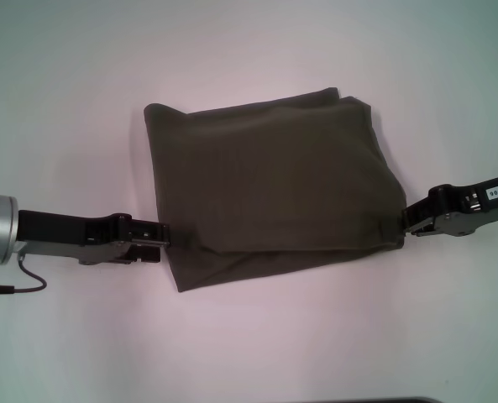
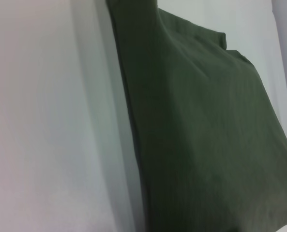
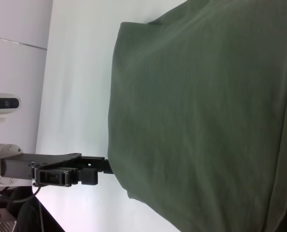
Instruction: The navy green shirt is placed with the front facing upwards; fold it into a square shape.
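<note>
**Both grippers at the edges of a folded olive shirt**

Left gripper (image 1: 163,232) sits at the shirt's left edge, near its front corner, fingertips touching or pinching the cloth; I cannot tell whether they are clamped on it. From the right wrist view the same left gripper (image 3: 104,166) shows reaching in to the hem of the fabric. Right gripper (image 1: 408,221) meets the opposite edge of the shirt, also near the front corner, and there too the grasp is hidden by the cloth.

Between them lies the olive green shirt (image 1: 269,197) on the white table (image 1: 249,344). It is already folded into a rough four-sided block, slightly skewed, with the far-right corner a little rumpled. Only plain dark olive cloth faces up. A second layer peeks out along the front edge, below a fold line that runs across from one gripper to the other. In the left wrist view the shirt (image 2: 206,130) shows soft creases and stacked edges at its far corner.
</note>
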Controlling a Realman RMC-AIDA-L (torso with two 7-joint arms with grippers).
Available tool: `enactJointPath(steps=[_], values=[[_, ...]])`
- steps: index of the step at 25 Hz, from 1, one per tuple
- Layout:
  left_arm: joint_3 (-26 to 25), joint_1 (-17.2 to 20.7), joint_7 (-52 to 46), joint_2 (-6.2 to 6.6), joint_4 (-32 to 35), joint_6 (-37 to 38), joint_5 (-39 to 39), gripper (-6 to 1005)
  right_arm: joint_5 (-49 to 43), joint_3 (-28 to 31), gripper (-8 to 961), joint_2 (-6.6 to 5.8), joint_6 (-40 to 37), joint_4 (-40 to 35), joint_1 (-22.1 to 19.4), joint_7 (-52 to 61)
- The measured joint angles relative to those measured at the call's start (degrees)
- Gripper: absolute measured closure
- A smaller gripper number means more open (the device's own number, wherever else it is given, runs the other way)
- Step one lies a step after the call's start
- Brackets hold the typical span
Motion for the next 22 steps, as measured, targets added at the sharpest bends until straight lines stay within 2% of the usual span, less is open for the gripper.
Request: enactJointPath(steps=[12,22], values=[[-0.06,-0.31,-0.08,0.02,-0.1,0.22,-0.06,359,0.0,0.63,940,-0.39,-0.5,0.0,-0.2,-0.05],[-0.23,-0.43,-0.1,0.19,-0.22,0.23,-0.19,359,-0.05,2.98,940,-1.57,-1.49,0.0,-1.36,0.44]])
